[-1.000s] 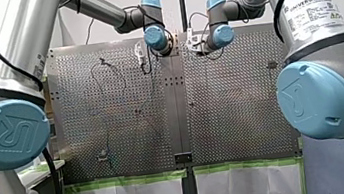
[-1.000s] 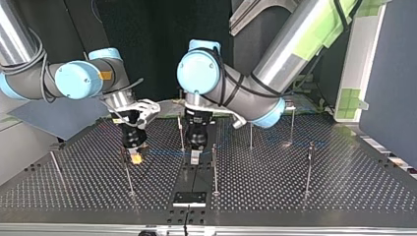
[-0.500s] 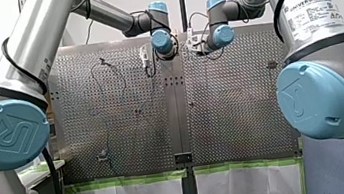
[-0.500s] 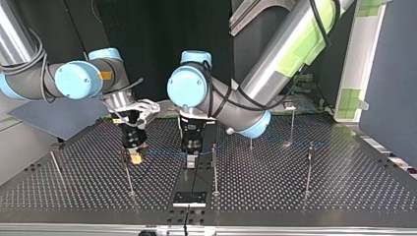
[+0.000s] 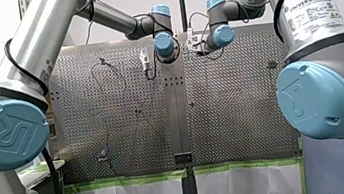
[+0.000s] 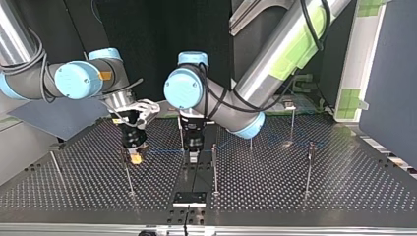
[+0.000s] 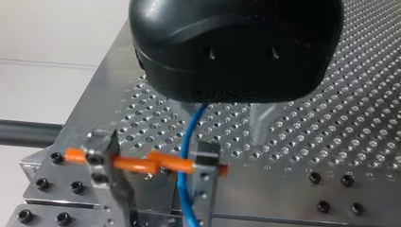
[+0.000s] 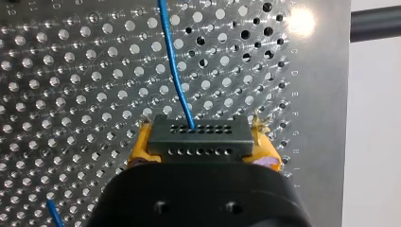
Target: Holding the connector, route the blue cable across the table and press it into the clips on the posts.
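Clamping the connector (image 8: 201,138) in its yellow pads (image 8: 265,144), my right gripper (image 6: 135,156) anchors the blue cable (image 8: 174,61), which runs loose between the parted fingers (image 7: 206,163) of my left gripper (image 7: 158,175). Slack could let it slip out before reaching a post (image 6: 214,169). Since a second ago, my left gripper has edged toward my right one.

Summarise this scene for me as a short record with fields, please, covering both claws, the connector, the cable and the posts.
right claw: shut on the connector, yellow pads on either side of it
left claw: open; the blue cable runs between its metal fingers, crossing an orange bar
cable route: from the connector over the perforated table toward my left claw
posts: upright on the table
cable in clips: cannot tell
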Controlling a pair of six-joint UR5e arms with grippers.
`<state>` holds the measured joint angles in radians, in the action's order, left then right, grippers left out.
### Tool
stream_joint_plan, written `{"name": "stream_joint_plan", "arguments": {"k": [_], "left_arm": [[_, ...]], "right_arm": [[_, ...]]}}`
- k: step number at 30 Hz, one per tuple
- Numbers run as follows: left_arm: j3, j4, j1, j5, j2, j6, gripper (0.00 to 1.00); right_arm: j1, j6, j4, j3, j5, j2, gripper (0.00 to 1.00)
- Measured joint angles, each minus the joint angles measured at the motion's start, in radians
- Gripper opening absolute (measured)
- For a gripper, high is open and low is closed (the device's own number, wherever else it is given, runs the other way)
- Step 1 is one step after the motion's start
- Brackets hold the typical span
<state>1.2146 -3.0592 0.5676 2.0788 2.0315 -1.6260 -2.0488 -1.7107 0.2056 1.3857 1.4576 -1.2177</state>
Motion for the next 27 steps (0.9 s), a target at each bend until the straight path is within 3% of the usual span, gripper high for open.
{"name": "stream_joint_plan", "arguments": {"k": [1, 9, 14, 21, 27], "left_arm": [[0.000, -0.002, 0.001, 0.000, 0.000, 0.000, 0.01], [0.009, -0.024, 0.005, 0.005, 0.000, 0.001, 0.01], [0.039, -0.023, 0.012, 0.036, 0.000, -0.002, 0.01], [0.102, 0.029, 0.022, 0.056, 0.000, -0.016, 0.01], [0.160, 0.087, 0.025, 0.055, 0.000, -0.025, 0.01]], "right_arm": [[0.000, 0.000, 0.000, 0.000, 0.000, 0.000, 0.00], [0.000, -0.002, -0.001, 0.000, -0.001, 0.000, 0.00], [-0.004, -0.004, -0.001, 0.001, -0.001, 0.000, 0.00], [-0.006, 0.000, 0.001, 0.029, 0.002, 0.000, 0.00], [-0.007, 0.005, 0.008, 0.081, 0.008, 0.000, 0.00]]}}
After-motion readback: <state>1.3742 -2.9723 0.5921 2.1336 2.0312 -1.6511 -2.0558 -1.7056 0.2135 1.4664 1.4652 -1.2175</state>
